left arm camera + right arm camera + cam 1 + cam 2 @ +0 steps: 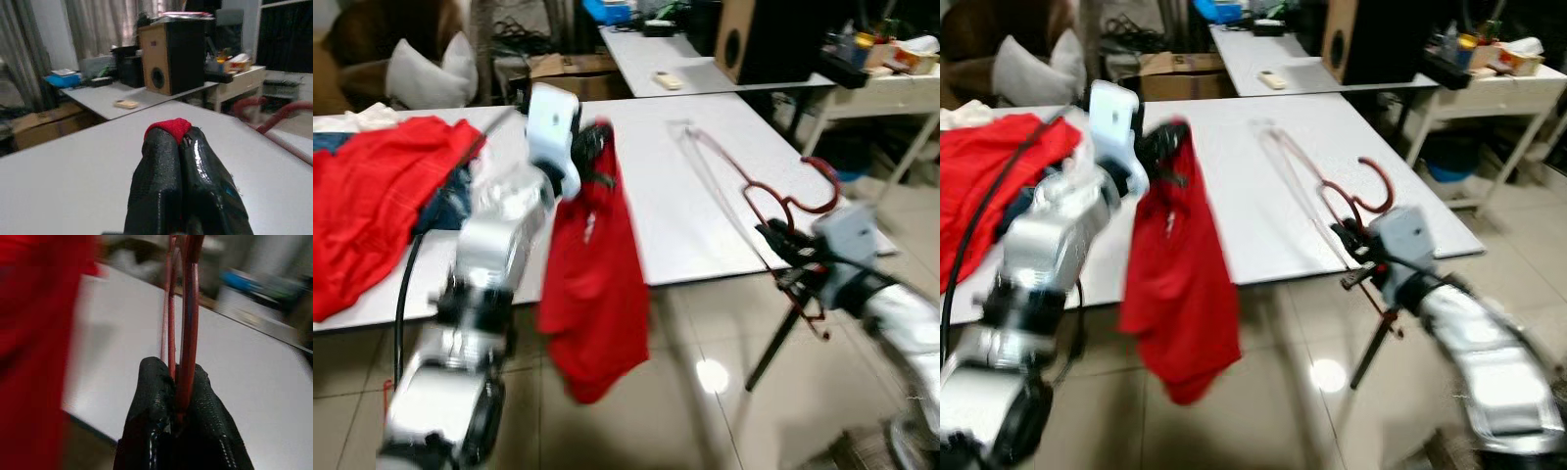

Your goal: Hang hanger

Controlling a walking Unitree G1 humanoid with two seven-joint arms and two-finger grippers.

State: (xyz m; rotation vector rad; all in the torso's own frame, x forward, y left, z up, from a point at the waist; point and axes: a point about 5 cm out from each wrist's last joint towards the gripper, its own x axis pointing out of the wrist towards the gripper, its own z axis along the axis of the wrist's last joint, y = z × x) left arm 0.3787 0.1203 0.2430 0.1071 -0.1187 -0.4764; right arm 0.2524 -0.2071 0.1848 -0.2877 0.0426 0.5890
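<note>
My right end effector [781, 245] is clamped on the red hanger [773, 196], its long axis running away across the bench [646, 176]; my left end effector [592, 147] pinches the red garment [592, 284], hanging to the hanger's left, near.

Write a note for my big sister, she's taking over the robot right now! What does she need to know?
Left gripper: shut on a red shirt, holding it up so it hangs over the front edge of the white table.
Right gripper: shut on a red wire hanger, held over the table's right end.
More red clothes lie piled on the table's left side.
Done: shirt and hanger are each picked up.
Left: the shirt is not on the hanger yet. Probably slip the hanger into the shirt, then hang it up. The eye views are blurred, so check before moving.
</note>
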